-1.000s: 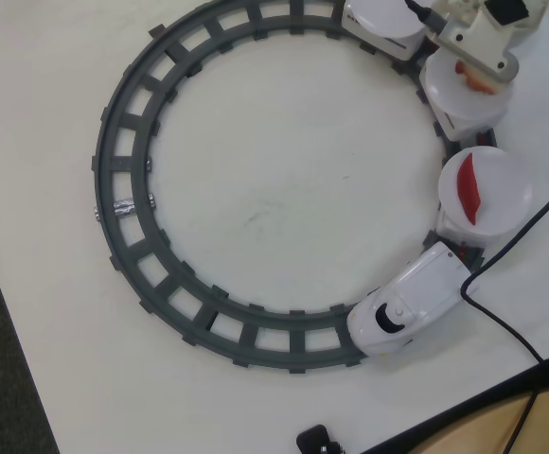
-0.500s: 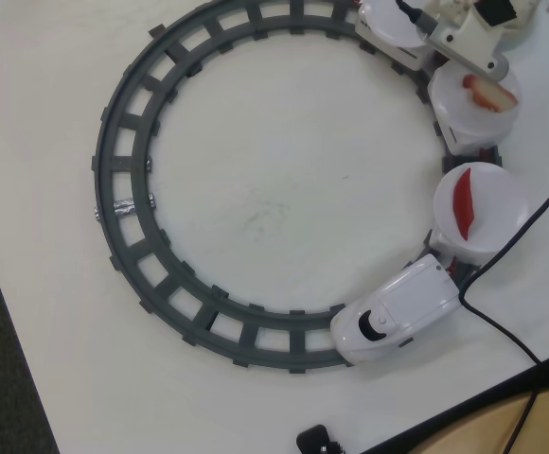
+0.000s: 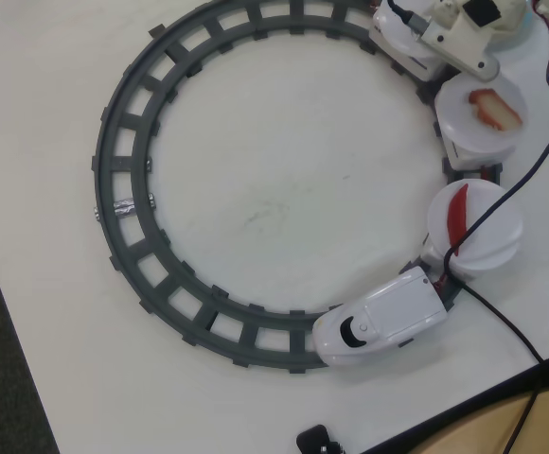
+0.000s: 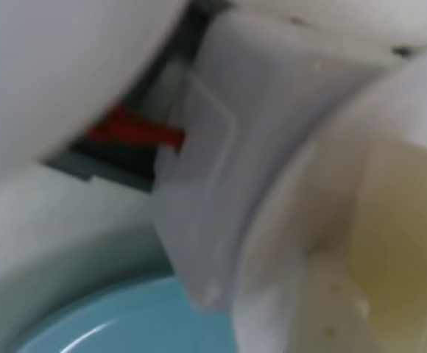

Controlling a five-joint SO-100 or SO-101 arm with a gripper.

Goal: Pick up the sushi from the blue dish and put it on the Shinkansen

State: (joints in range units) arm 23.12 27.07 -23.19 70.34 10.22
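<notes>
White desk [image 3: 274,189] fills the overhead view, Shinkansen [image 3: 379,326] on its grey ring track [image 3: 128,203], while the blurred wrist view shows mostly white surfaces and part of the blue dish [image 4: 125,327]; tool state and sushi unclear, so a blind grab could miss.

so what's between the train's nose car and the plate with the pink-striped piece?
Overhead view: one white plate carrying a dark red piece, between nose car and striped-piece plate.
</notes>
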